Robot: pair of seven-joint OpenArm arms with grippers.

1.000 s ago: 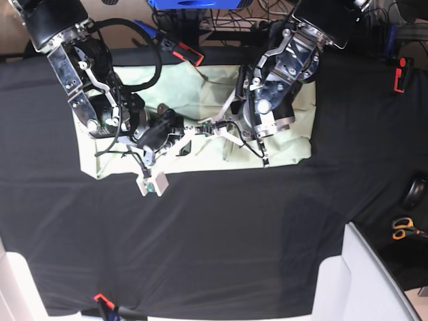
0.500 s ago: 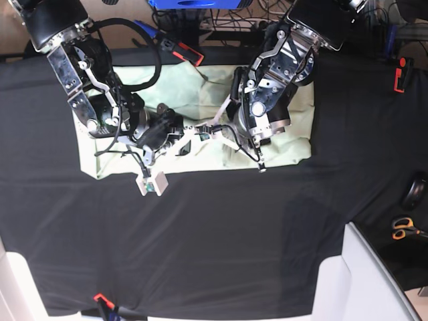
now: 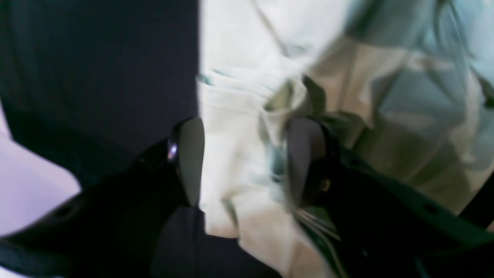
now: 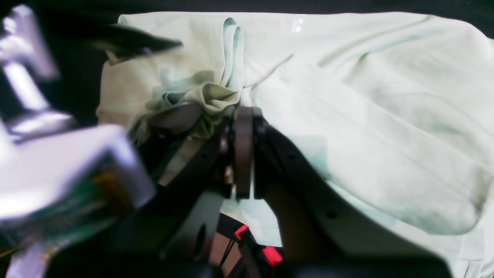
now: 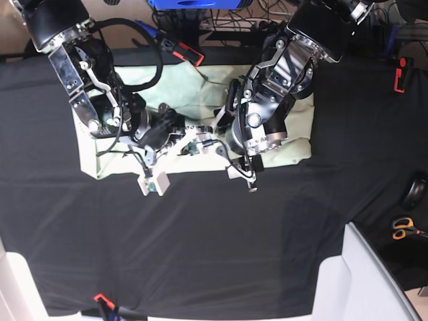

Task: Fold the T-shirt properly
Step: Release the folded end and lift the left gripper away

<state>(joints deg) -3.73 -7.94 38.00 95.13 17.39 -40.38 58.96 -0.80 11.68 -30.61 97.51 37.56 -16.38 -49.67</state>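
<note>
So the left gripper (image 3: 239,162) has just popped partly open, dropping its fold of the T-shirt (image 5: 294,144) mid-table, while the right gripper (image 4: 243,116) stays shut and empty above the shirt, fold looks placed.

Black table cover (image 5: 214,254); orange-handled scissors (image 5: 404,229) at right edge; red clip (image 5: 399,73) far right.
</note>
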